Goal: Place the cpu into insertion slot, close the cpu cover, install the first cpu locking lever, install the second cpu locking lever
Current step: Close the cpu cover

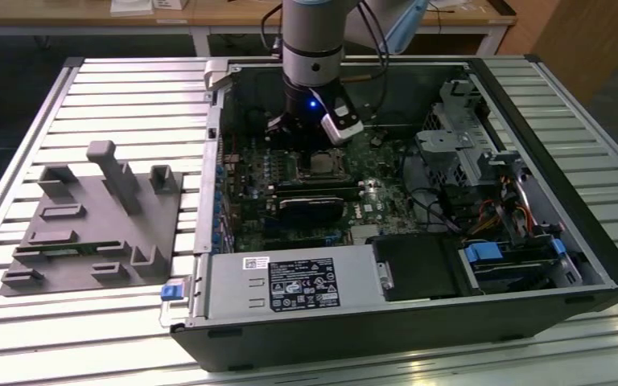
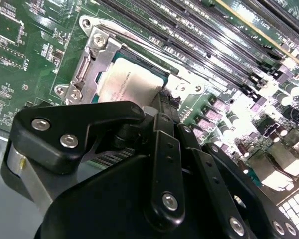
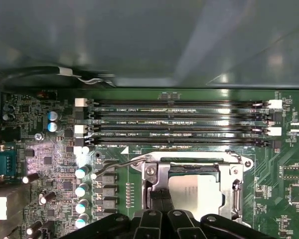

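The cpu (image 3: 197, 191) lies flat in the insertion slot (image 3: 154, 174) on the green board, its pale silvery face showing through the window of the cpu cover (image 3: 235, 189), which lies down around it. The same cpu (image 2: 127, 82) shows in the second wrist view, framed by the cover (image 2: 95, 57). My gripper (image 3: 162, 198) has its dark fingers pressed together, with the tips at the chip's edge on the cover's side bar. A thin wire locking lever (image 3: 117, 163) juts out from the socket's corner. In the exterior view the gripper (image 1: 315, 143) hangs just above the socket (image 1: 320, 165).
Several long memory slots (image 3: 179, 122) run just beside the socket. Capacitors (image 3: 82, 189) stand in a row near the lever. A black card (image 1: 309, 205) lies near the socket, with drive bays and cables (image 1: 481, 217) at the exterior view's right. A grey fixture (image 1: 94, 225) sits outside the case.
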Robot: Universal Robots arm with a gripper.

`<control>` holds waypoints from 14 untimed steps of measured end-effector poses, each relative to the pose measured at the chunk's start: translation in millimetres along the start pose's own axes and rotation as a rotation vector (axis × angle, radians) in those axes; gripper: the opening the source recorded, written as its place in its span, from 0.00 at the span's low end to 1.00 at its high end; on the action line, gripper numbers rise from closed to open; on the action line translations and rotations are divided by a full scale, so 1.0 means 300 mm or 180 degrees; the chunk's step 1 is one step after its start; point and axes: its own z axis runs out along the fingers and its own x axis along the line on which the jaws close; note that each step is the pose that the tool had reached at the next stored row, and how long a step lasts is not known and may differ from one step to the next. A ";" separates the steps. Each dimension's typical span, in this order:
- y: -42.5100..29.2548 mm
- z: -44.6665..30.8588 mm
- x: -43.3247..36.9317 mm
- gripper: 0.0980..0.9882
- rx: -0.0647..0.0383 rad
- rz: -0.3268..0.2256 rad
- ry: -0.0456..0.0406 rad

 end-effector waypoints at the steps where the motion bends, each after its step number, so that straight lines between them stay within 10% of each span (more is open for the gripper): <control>1: 0.000 0.000 -0.002 0.01 0.0000 0.0000 0.0000; 14: 0.000 -0.040 -0.006 0.01 0.0001 0.0000 -0.0006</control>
